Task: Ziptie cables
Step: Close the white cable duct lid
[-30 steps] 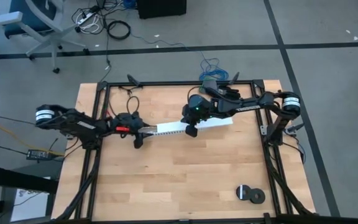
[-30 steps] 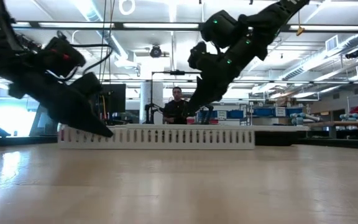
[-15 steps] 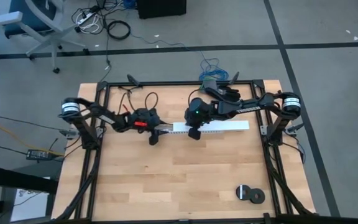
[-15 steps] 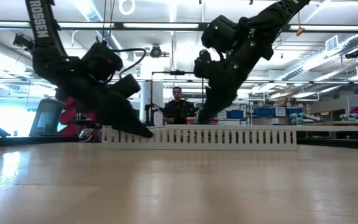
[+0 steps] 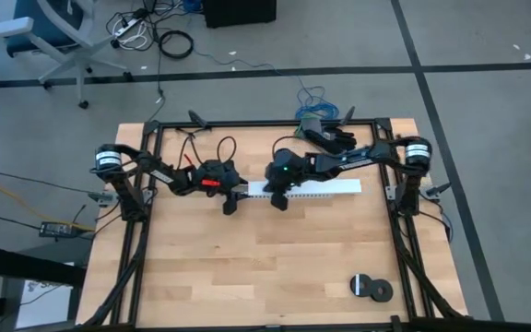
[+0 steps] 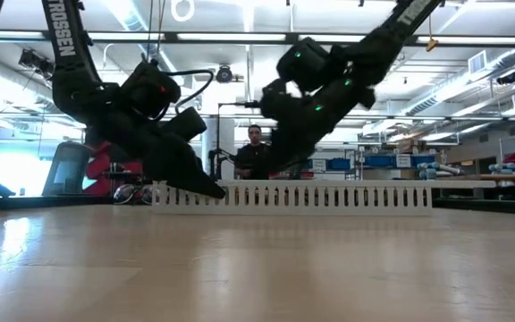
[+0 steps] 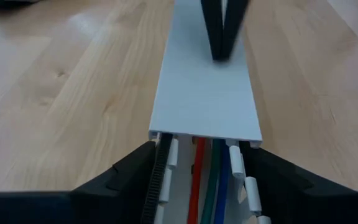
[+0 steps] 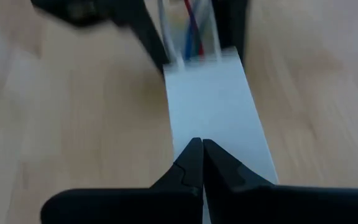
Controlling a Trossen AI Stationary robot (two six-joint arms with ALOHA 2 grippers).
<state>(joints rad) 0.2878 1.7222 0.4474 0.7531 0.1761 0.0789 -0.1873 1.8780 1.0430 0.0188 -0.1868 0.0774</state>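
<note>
Gripping the near end of the white slotted channel (image 5: 307,190), the left tool (image 5: 238,193) has its fingers set partway apart on either side of the channel walls. Inside that open end lie the cables (image 7: 207,177), red, green and blue, running under the flat white cover (image 7: 205,87). Farther right, the right tool (image 5: 277,195), fingers pressed together and empty, rests its tips on the cover, on the wooden counter (image 5: 275,267).
</note>
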